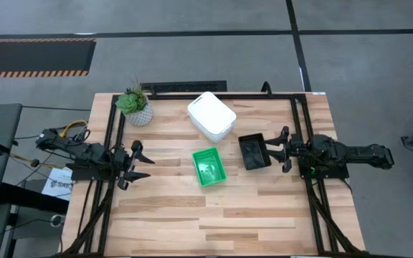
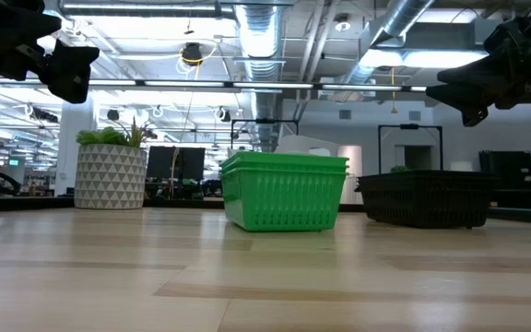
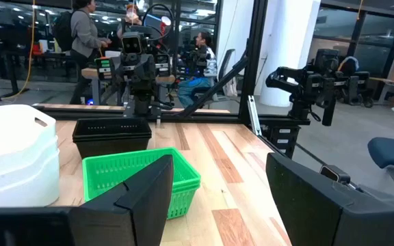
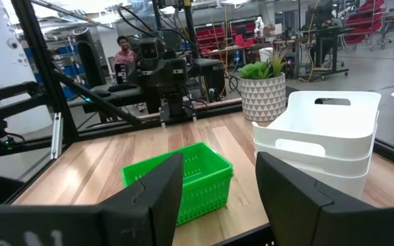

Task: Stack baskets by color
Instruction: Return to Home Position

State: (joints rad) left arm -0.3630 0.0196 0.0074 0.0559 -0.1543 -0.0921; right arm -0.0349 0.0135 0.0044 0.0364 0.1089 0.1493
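The green stack (image 1: 209, 167) sits near the middle of the surface (image 1: 192, 222), its baskets nested one in another. In the low view their rims lie close, one over the other. The black stack (image 1: 254, 152) stands just beside it on the right, slightly farther back, with a narrow gap between the two. The white stack (image 1: 211, 115) is behind the green one, toward the far edge and apart from both. From table height only its top shows over the green rims. A plant (image 1: 135, 106) in a patterned pot stands at the far left corner, well apart from the baskets.

The left pincer (image 1: 140, 162) hangs over the left edge of the surface with its fingers spread and nothing between them. It points toward the green stack but is well apart from it. The right pincer (image 1: 284, 149) hangs over the right edge, also spread and empty, close to the black stack without touching it. In the low view both arms show only as dark shapes in the upper corners, above the baskets.

Beyond the surface, the wrist views show people (image 3: 84, 27) in the room behind.
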